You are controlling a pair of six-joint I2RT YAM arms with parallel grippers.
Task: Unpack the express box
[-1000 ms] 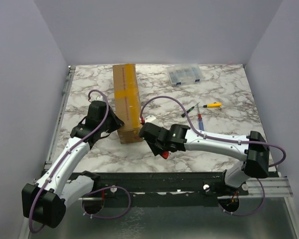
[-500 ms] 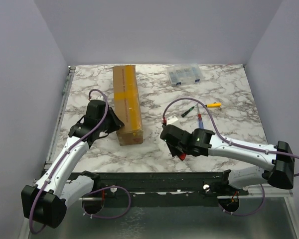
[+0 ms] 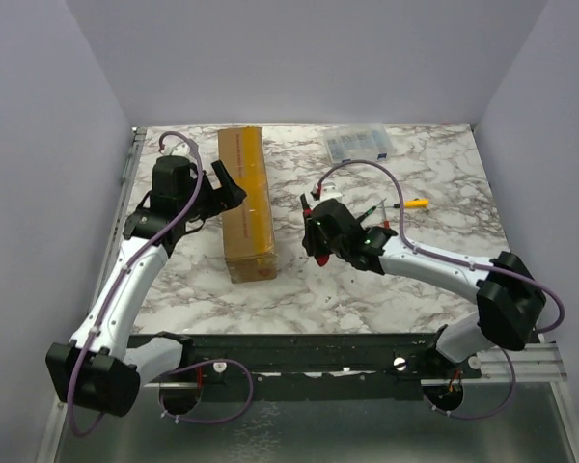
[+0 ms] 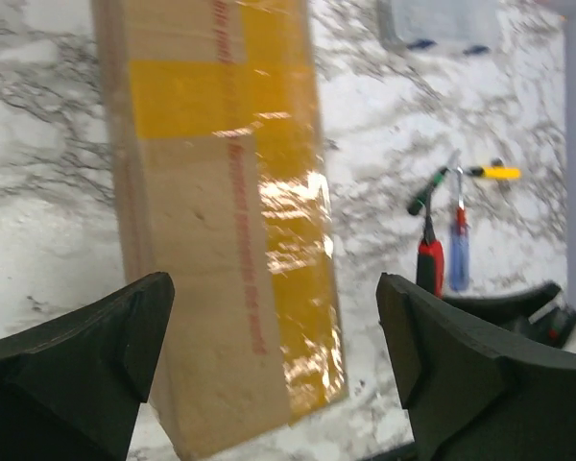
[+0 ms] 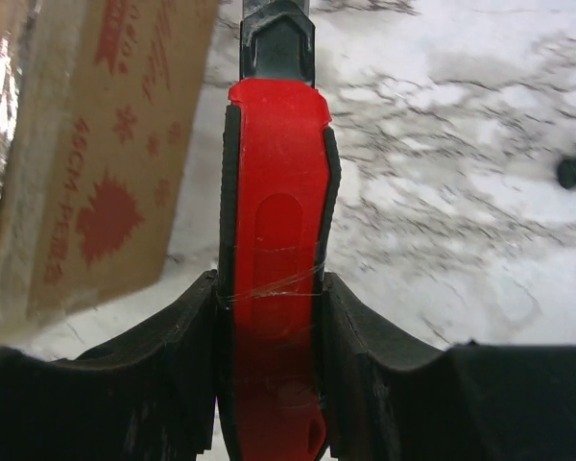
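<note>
Now the left gripper (image 3: 228, 185) sits higher in the frame than half a second ago, jaws wide apart, over the left edge of the long brown cardboard express box (image 3: 246, 203) near its yellow-taped middle. Right gripper (image 3: 316, 230) went from lower centre up to mid-frame, just right of the box, clamped on a red-handled black-tipped tool (image 5: 275, 240). Box unmoved, upper centre-left on the marble table (image 3: 444, 174), seam taped.

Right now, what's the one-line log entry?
left gripper open at box | right gripper shut on red tool | box taped
</note>
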